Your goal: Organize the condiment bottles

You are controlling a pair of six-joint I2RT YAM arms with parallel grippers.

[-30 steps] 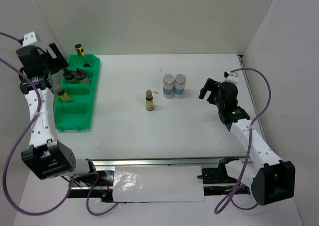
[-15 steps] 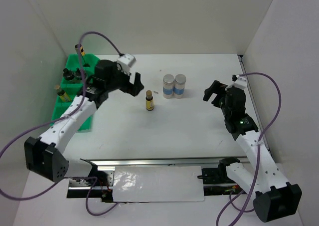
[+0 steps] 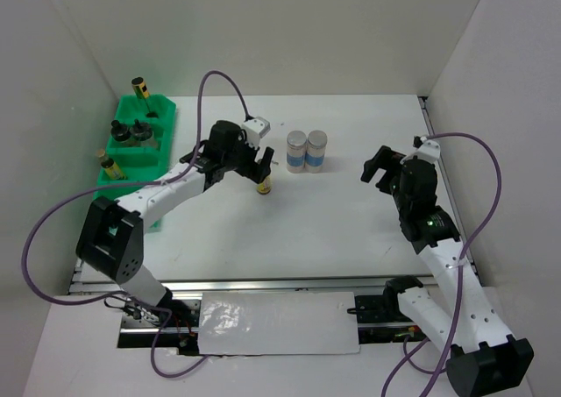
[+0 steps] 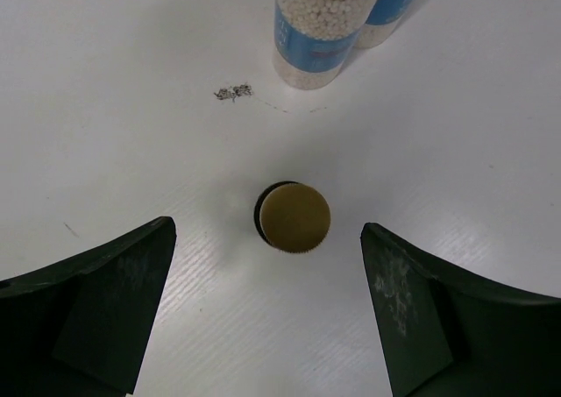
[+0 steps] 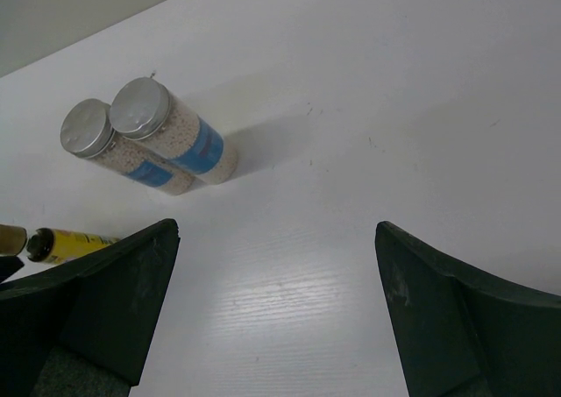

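A small dark bottle with a yellow label [image 3: 262, 185] stands alone mid-table. My left gripper [image 3: 256, 164] is open right above it. In the left wrist view its tan cap [image 4: 294, 216] sits between my spread fingers [image 4: 114, 283], apart from both. Two silver-lidded, blue-labelled jars [image 3: 297, 152] [image 3: 316, 151] stand touching side by side just right of it. They also show in the left wrist view [image 4: 320, 29] and the right wrist view [image 5: 166, 132]. Several small bottles [image 3: 140, 90] [image 3: 107, 163] stand in the green tray [image 3: 131, 200]. My right gripper [image 3: 377, 165] is open and empty, right of the jars.
The green compartment tray lies along the left wall. White walls close in the left, back and right sides. A small speck of debris [image 4: 233, 92] lies on the table between the lone bottle and the jars.
My left arm has swung from the green tray at the far left across to the lone bottle at the table's middle. My right arm has shifted slightly.
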